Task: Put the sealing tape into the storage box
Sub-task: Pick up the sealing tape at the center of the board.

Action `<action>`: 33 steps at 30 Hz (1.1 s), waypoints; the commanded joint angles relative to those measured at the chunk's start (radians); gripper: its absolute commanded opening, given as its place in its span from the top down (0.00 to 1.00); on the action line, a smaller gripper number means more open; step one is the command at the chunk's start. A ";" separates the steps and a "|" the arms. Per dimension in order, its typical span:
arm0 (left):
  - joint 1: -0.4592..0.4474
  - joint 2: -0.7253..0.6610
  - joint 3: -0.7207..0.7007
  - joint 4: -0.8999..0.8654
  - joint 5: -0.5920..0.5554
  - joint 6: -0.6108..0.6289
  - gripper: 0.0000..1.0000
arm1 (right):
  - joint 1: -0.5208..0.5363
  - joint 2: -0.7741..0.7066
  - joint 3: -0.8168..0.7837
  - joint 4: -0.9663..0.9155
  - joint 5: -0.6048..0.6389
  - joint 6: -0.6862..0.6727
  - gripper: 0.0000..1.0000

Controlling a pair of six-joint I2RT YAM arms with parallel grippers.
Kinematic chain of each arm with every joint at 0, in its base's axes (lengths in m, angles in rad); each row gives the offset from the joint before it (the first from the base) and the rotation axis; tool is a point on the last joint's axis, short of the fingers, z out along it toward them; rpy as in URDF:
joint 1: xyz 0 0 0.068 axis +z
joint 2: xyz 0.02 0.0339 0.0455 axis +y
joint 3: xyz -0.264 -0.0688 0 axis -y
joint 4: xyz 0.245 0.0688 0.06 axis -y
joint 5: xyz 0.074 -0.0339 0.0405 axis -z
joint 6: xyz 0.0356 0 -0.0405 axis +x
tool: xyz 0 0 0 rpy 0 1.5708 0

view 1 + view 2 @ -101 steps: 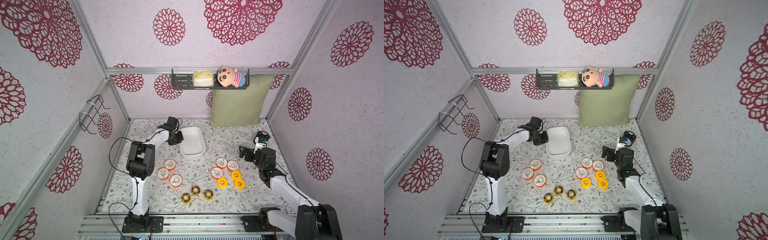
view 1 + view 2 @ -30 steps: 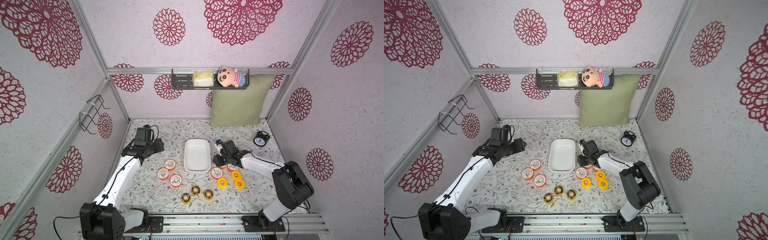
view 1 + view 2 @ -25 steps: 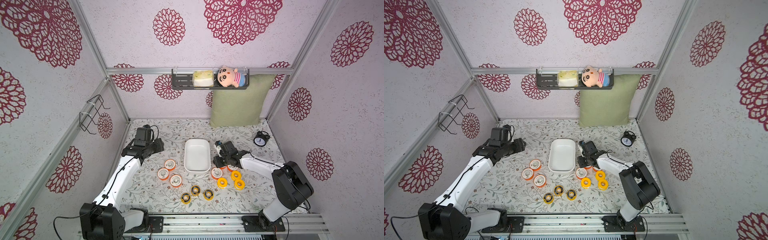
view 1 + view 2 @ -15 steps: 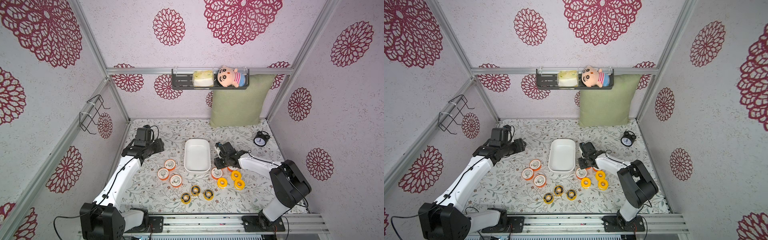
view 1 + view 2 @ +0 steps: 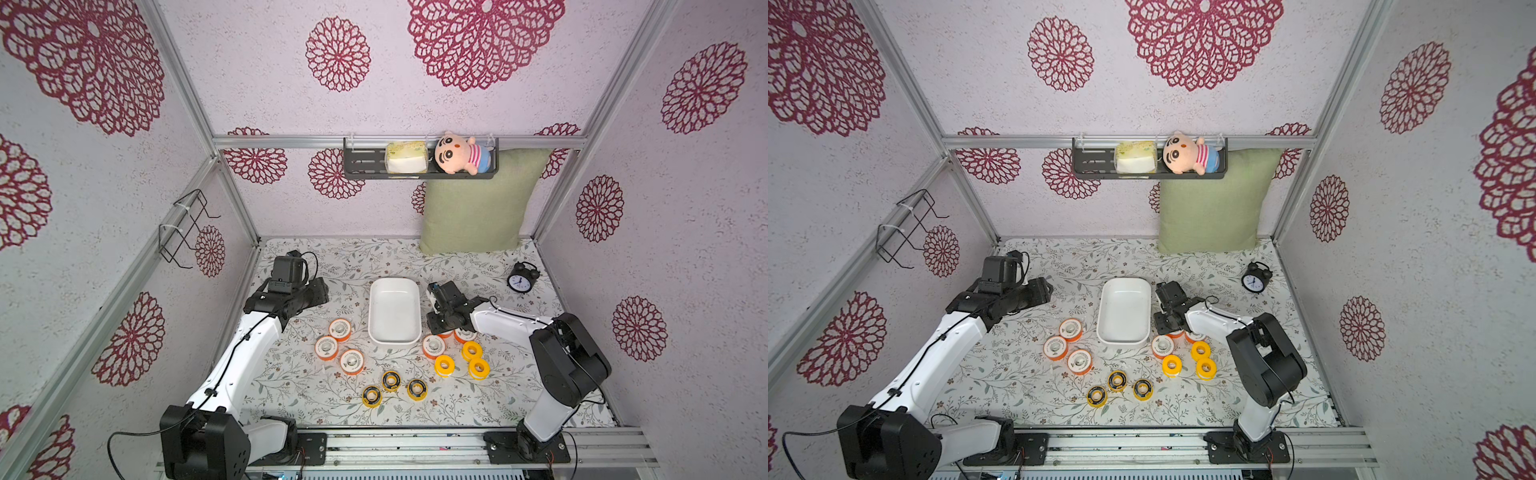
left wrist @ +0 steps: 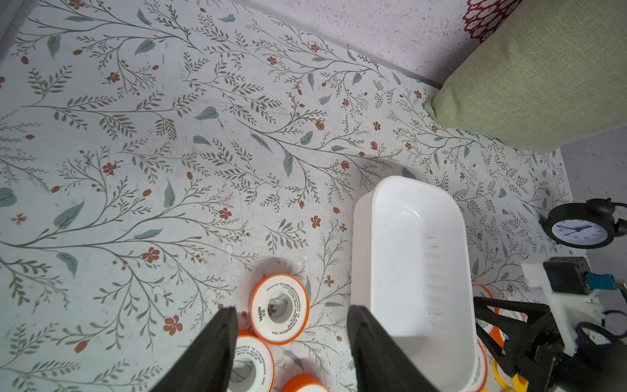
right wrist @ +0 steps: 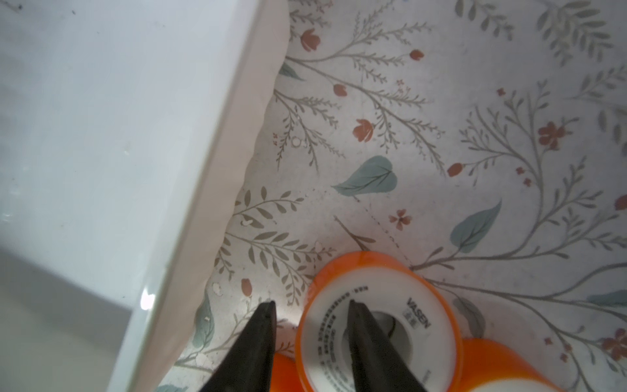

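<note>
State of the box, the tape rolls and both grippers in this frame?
storage box: upright, empty.
left gripper: open, holding nothing.
right gripper: open, fingers astride the targeted orange roll's wall, one over its hole.
targeted orange roll: on the table, outside the box.
other orange rolls: flat on the table.
yellow rolls: flat on the table.
black-faced rolls: flat on the table.

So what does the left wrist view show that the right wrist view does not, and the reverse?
Only the left wrist view: the green pillow, the black clock and the open left claw. Only the right wrist view: how the right claw stands, one finger over an orange roll, on its white face, the other beside it. Both: the right claw, the white storage box, the flowered table, orange rolls.
</note>
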State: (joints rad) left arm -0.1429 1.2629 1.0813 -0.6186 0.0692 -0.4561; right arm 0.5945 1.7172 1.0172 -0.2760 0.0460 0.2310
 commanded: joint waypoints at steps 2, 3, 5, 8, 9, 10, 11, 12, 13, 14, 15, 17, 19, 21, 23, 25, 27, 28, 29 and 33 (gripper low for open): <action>0.005 0.004 -0.006 0.025 -0.002 0.016 0.41 | 0.009 -0.015 0.011 -0.035 0.034 0.022 0.58; 0.005 0.005 -0.006 0.026 -0.001 0.015 0.41 | 0.008 -0.020 0.009 -0.036 0.036 0.022 0.59; 0.005 0.006 -0.006 0.026 -0.002 0.015 0.41 | 0.010 -0.026 0.008 -0.039 0.041 0.024 0.59; 0.005 0.007 -0.006 0.028 -0.001 0.015 0.41 | 0.010 -0.037 0.001 -0.038 0.049 0.026 0.58; 0.005 0.007 -0.006 0.028 0.000 0.016 0.41 | 0.010 -0.038 -0.002 -0.041 0.051 0.025 0.58; 0.005 0.007 -0.006 0.027 -0.001 0.014 0.41 | 0.010 -0.036 -0.003 -0.043 0.052 0.025 0.58; 0.005 0.007 -0.006 0.028 -0.001 0.015 0.41 | 0.010 -0.034 -0.004 -0.045 0.052 0.025 0.58; 0.005 0.008 -0.006 0.028 -0.001 0.013 0.41 | 0.010 -0.028 -0.003 -0.047 0.053 0.024 0.58; 0.005 0.009 -0.006 0.028 -0.001 0.013 0.41 | 0.010 -0.022 -0.003 -0.049 0.054 0.024 0.58; 0.005 0.009 -0.006 0.026 0.001 0.014 0.41 | 0.010 -0.015 -0.002 -0.050 0.056 0.026 0.58; 0.006 0.008 -0.006 0.026 0.000 0.013 0.41 | 0.010 -0.010 -0.002 -0.051 0.060 0.027 0.58; 0.005 0.007 -0.006 0.026 0.001 0.013 0.41 | 0.010 -0.001 -0.002 -0.051 0.061 0.028 0.59; 0.005 0.007 -0.006 0.025 0.001 0.014 0.41 | 0.010 0.004 -0.001 -0.051 0.061 0.029 0.61; 0.005 0.006 -0.007 0.025 0.000 0.014 0.41 | 0.010 0.008 -0.001 -0.051 0.061 0.030 0.64; 0.005 0.006 -0.007 0.025 -0.002 0.014 0.41 | 0.010 0.015 0.000 -0.052 0.062 0.031 0.65; 0.005 0.006 -0.007 0.025 -0.002 0.013 0.41 | 0.010 0.027 0.004 -0.056 0.066 0.031 0.64; 0.005 0.006 -0.008 0.025 -0.003 0.013 0.41 | 0.010 0.043 0.011 -0.064 0.073 0.031 0.65; 0.006 0.006 -0.008 0.025 -0.003 0.013 0.41 | 0.010 0.047 0.013 -0.065 0.074 0.030 0.64; 0.005 0.006 -0.008 0.025 -0.002 0.013 0.41 | 0.010 0.050 0.012 -0.066 0.077 0.031 0.64; 0.005 0.006 -0.010 0.025 -0.005 0.013 0.41 | 0.010 0.066 0.018 -0.072 0.087 0.027 0.62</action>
State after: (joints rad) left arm -0.1429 1.2636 1.0813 -0.6182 0.0689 -0.4557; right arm 0.5995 1.7626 1.0210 -0.3073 0.1101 0.2466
